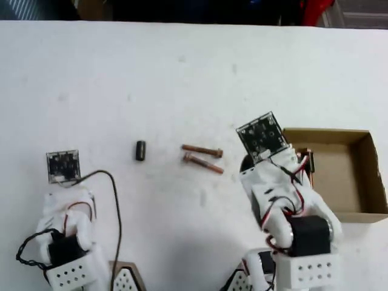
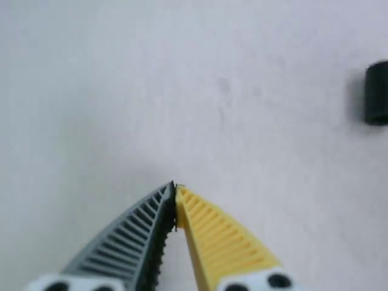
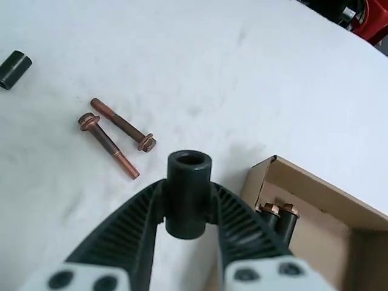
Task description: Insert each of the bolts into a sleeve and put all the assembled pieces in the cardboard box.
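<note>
Two copper bolts (image 1: 202, 150) (image 1: 204, 162) lie side by side mid-table, also seen as bolts (image 3: 123, 124) (image 3: 109, 145) in the right wrist view. A loose black sleeve (image 1: 140, 150) (image 2: 377, 93) (image 3: 13, 68) rests to their left. My right gripper (image 3: 189, 209) is shut on another black sleeve (image 3: 188, 194), held upright with its bore open, just left of the cardboard box (image 1: 357, 176). Two assembled pieces (image 3: 279, 219) lie in the box's corner (image 3: 267, 173). My left gripper (image 2: 175, 191) is shut and empty over bare table, left of the loose sleeve.
The white table runs far back to a dark edge. The cardboard box sits at the right side, close to the right arm (image 1: 291, 212). A black cable (image 1: 115, 206) trails from the left arm (image 1: 63, 224) near the front edge.
</note>
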Robot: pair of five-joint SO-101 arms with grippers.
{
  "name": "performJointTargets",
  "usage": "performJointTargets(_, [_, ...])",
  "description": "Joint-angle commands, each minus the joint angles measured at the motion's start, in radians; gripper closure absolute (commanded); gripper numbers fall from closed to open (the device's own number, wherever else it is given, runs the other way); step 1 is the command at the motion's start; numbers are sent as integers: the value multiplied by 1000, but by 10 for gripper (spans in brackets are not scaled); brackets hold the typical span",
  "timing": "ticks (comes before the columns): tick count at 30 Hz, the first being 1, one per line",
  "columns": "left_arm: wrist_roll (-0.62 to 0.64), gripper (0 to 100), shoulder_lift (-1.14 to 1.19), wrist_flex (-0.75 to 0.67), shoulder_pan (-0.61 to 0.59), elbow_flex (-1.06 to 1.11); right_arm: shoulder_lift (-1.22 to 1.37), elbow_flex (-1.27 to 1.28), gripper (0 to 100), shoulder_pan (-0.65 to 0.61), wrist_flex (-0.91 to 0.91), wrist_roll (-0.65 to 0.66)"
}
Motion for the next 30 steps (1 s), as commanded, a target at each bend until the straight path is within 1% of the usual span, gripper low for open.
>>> performJointTargets(1, [-152,979,-10,48,133,-3,-15,84,981,12,-107,-9])
performJointTargets(2, [-160,977,-10,51,140,-3,-15,100,981,12,-117,-20])
performJointTargets(4, [-164,977,-10,48,142,-3,-15,124,981,12,-134,-81])
performJointTargets(6, [-229,977,-10,55,142,-3,-15,133,981,12,-140,-118])
performJointTargets(9, [-298,978,-10,58,139,-3,-16,132,981,12,-140,-121])
performJointTargets(11, [-298,978,-10,51,139,-5,-16,132,981,12,-136,-123])
performJointTargets(13, [-302,977,-10,9,139,-3,-44,132,981,12,-119,-121])
performJointTargets(17, [-305,977,-10,-29,125,-3,-185,137,981,12,-65,-123])
performJointTargets(19, [-315,977,-10,-31,122,-3,-271,173,981,12,-73,-121])
performJointTargets(23, [-473,978,-10,-21,122,-5,-400,282,981,12,-142,-121])
performJointTargets(26, [-520,979,-10,6,125,-25,-473,313,981,24,-148,-124])
performJointTargets(30, [-588,978,-10,69,128,-132,-559,331,981,77,-148,-129])
